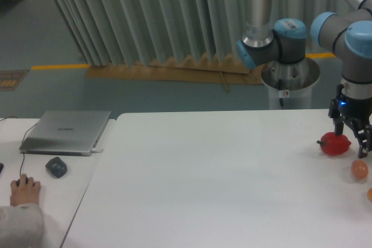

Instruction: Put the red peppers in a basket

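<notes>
Here the gripper (pixel 352 136) stands spread above the red pepper (pixel 335 144) on the table (pixel 221 190).

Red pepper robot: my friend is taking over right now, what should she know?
Gripper: above the red pepper at the right side of the white table, fingers open; it has not closed on it.
Nearby: an orange egg-like ball sits just in front of the pepper, another at the picture's right edge.
Done: arm has come near the pepper.
Left: grasp, lift, place in a basket. No basket shows in this view.
</notes>
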{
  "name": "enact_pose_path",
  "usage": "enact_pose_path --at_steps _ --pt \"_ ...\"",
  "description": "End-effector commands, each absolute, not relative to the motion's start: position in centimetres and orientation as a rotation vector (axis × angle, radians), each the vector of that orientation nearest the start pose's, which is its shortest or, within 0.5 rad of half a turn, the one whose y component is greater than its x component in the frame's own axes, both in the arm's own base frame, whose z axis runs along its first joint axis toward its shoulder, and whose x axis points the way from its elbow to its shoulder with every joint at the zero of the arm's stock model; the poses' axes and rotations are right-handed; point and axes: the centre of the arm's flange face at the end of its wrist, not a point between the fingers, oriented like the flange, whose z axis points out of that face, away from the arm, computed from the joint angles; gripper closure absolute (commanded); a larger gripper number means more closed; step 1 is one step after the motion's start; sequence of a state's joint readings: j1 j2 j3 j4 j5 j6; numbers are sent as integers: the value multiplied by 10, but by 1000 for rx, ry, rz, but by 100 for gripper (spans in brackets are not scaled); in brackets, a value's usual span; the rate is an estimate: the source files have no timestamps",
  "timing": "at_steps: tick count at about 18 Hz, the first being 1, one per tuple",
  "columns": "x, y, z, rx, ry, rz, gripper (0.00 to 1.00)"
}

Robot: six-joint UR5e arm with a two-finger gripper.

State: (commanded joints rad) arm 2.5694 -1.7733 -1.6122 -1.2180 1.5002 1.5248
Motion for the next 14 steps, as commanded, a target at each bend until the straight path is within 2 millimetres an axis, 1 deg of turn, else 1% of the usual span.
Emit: enact_pose_path --at_steps 2,4,6,9,14 --pt "-407 430 395 -2933 798 121 0" --pt "-409 432 400 -2944 760 135 0" --pt "-405 432 395 -2947 758 125 0" --pt "-405 434 394 -2946 753 121 0" --pt "-408 428 394 -3003 758 157 0"
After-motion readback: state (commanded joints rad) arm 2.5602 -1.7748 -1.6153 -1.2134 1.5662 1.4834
